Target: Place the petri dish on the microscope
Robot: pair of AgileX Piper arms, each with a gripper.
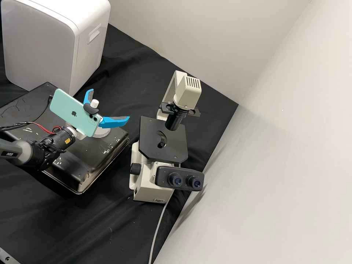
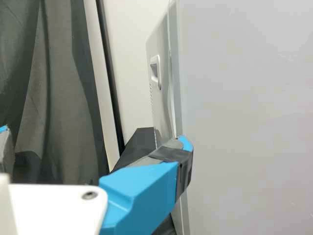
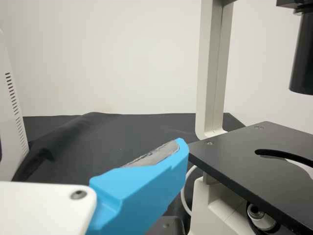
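Note:
The beige microscope (image 1: pixel 146 183) stands mid-bench, and its black stage (image 1: pixel 152 145) is bare. One arm comes in from the left over a dark tray (image 1: pixel 84 172). Its wrist view faces the stage (image 3: pixel 234 156), so it is my right arm. My right gripper (image 1: pixel 109 104) is open and holds nothing, a short way left of the stage. One blue finger (image 3: pixel 146 181) points at the stage edge. A pale round rim (image 1: pixel 102 133), perhaps the petri dish, peeks out under that gripper on the tray. My left gripper (image 2: pixel 93 139) is open and empty, beside a white box.
A large white appliance (image 1: pixel 51 40) stands at the back left, and its latched side (image 2: pixel 161 78) is close to my left gripper. A pale wall (image 1: pixel 286 146) borders the bench on the right. Black cloth (image 1: pixel 73 227) covers the front of the bench.

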